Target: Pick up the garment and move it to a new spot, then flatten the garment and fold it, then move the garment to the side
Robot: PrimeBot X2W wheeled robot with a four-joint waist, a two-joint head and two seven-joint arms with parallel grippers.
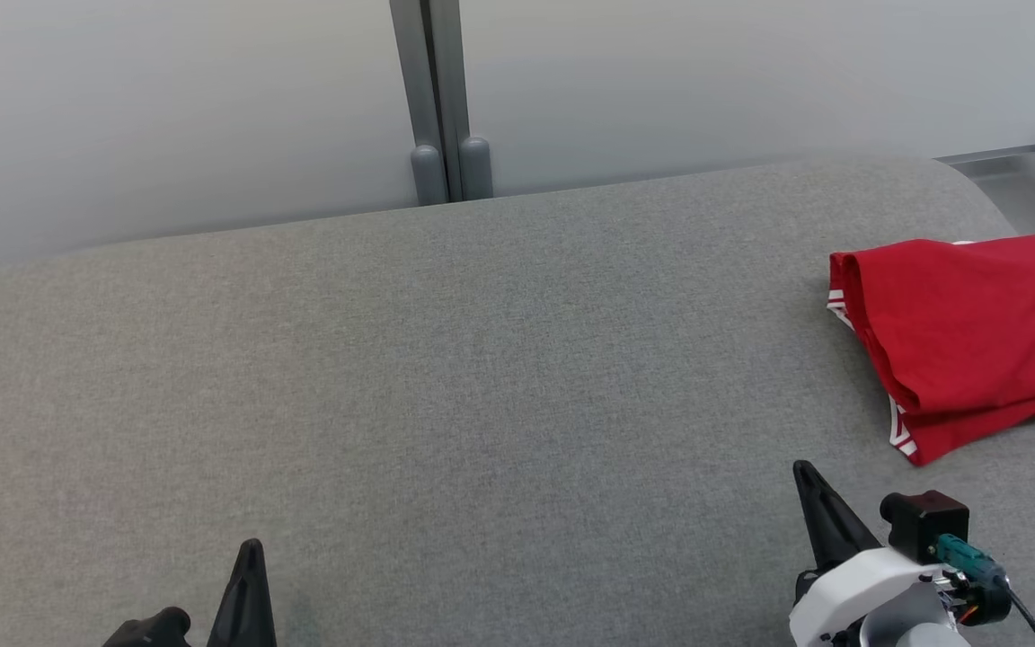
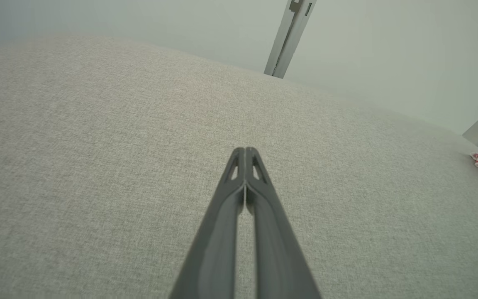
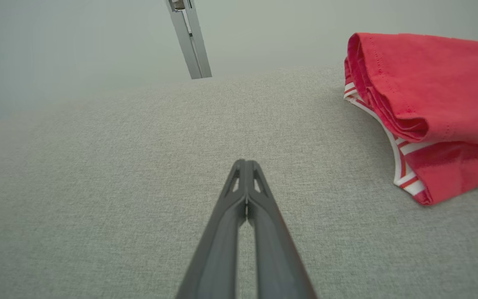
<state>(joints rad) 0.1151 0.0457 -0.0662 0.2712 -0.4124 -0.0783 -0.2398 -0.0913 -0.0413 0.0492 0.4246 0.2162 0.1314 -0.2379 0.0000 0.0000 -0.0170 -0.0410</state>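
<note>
Soft, even light is falling on the grey surface (image 1: 482, 359), and a thin shadow is lying under the garment (image 3: 430, 104). Wrist views are bowing the surface's far edge.

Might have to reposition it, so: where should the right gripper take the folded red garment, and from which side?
Probably the garment's rolled left edge, approached from the left by the right gripper, which is shut and must open first: there the layers bulge up off the grey table.
</note>
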